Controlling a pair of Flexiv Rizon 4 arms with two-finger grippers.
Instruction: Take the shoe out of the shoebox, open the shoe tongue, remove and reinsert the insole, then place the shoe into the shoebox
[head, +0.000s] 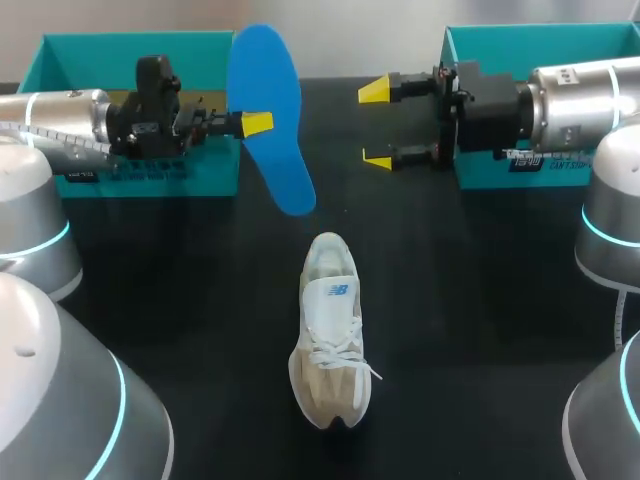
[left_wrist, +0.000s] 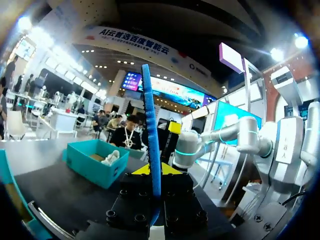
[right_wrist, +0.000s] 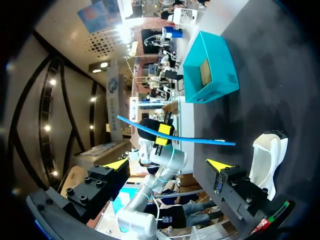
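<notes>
Status: partly complete.

- The cream and white lace-up sneaker (head: 328, 335) stands upright on the black table (head: 480, 330), outside both boxes. Removal from the box is judged done.
- Its tongue appears drawn forward and the mouth open, though the inside cannot be seen.
- The flat blue foam insole (head: 270, 115) is out of the sneaker. It is held clear of the table, beyond the heel and to the left.
- The left gripper (head: 255, 124) pinches the insole edge-on between its yellow tips.
- The right gripper (head: 377, 125) is beyond the heel to the right. Its jaws are spread, hold nothing and face the insole.
- One teal cardboard box (head: 130, 50) sits beyond the sneaker to the left, and a second teal cardboard box (head: 540, 40) beyond it to the right.

Outstanding: the insole must be refitted and the sneaker returned to its box.
</notes>
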